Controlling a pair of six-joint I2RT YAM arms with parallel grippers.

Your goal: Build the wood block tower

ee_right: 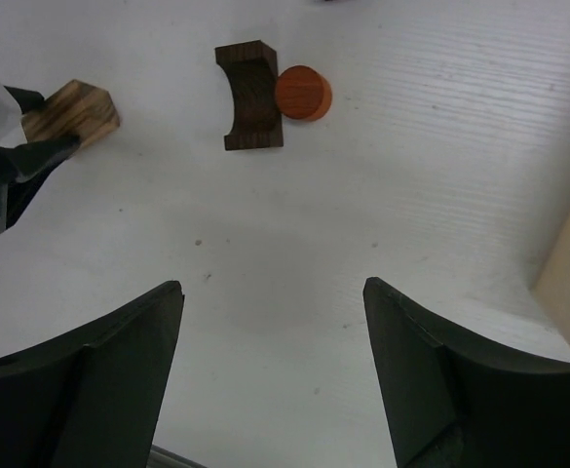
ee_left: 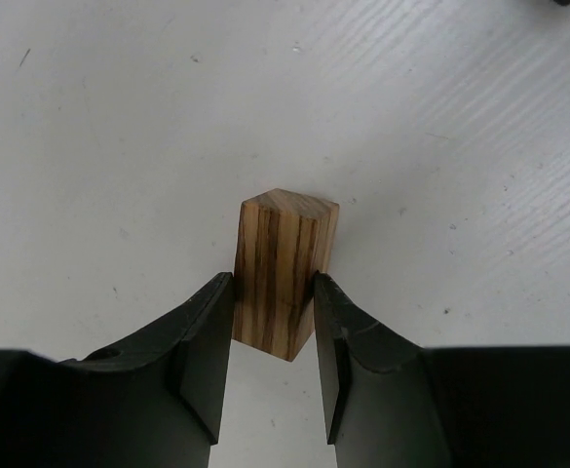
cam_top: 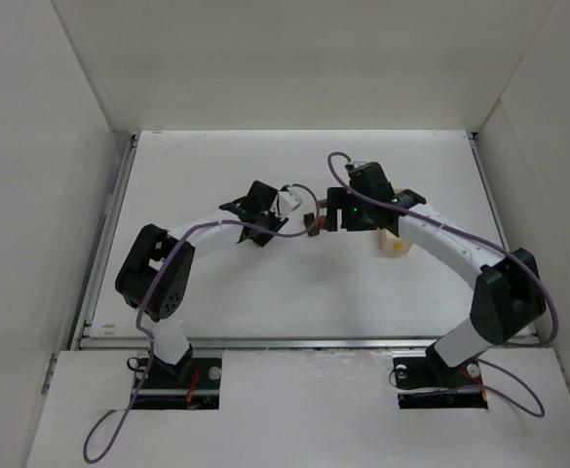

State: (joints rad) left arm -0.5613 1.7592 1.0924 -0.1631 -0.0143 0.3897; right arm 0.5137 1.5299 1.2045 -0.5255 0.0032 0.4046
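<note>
Your left gripper (ee_left: 273,317) clamps a striped wood block (ee_left: 283,263); your right gripper (ee_right: 273,288) gapes above the scuffed white table (ee_right: 440,146), white walls (cam_top: 294,58) around.

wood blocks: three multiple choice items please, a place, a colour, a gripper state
1. The orange disc lies: A) in a box B) beside the dark brown block C) on an arm
2. The left gripper holds a block that is: A) striped tan-brown B) blue C) white
3. The right gripper is: A) shut on the disc B) shut on a block C) open
B: they sit side by side. A: stripes show in the left wrist view. C: jaws wide apart, nothing between.
</note>
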